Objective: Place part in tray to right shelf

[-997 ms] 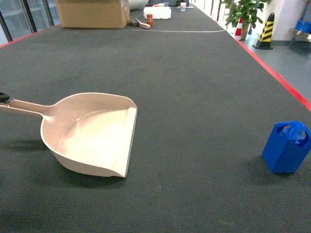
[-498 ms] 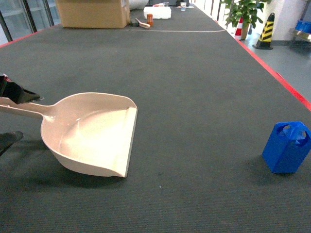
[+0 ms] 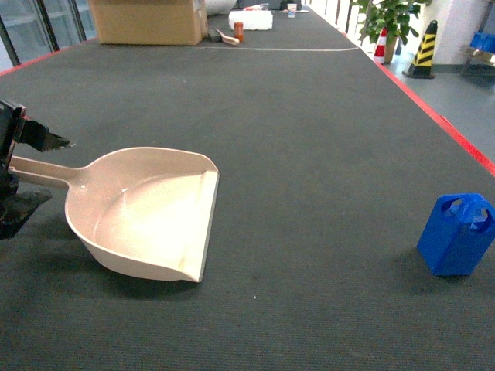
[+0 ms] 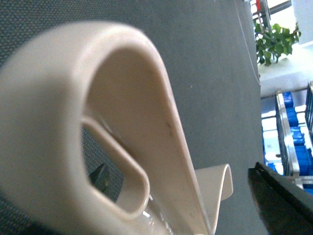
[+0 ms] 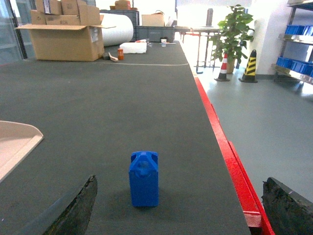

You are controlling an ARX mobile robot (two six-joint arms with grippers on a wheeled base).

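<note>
The beige tray lies flat on the dark table, its handle pointing left. My left gripper is open, with one finger above the handle and one below, not closed on it. Close up, the handle's loop fills the left wrist view between the fingers of the left gripper. The blue part stands upright near the table's right edge. My right gripper is open and empty, a short way back from the part. A metal shelf with blue crates shows partly at far right.
A red strip marks the table's right edge, with floor beyond it. A cardboard box, a white block and small items sit at the far end. A potted plant and striped cones stand off the table.
My left gripper has come in from the left edge of the head view and now has its fingers either side of the tray's handle. The tray and the part have stayed put.
</note>
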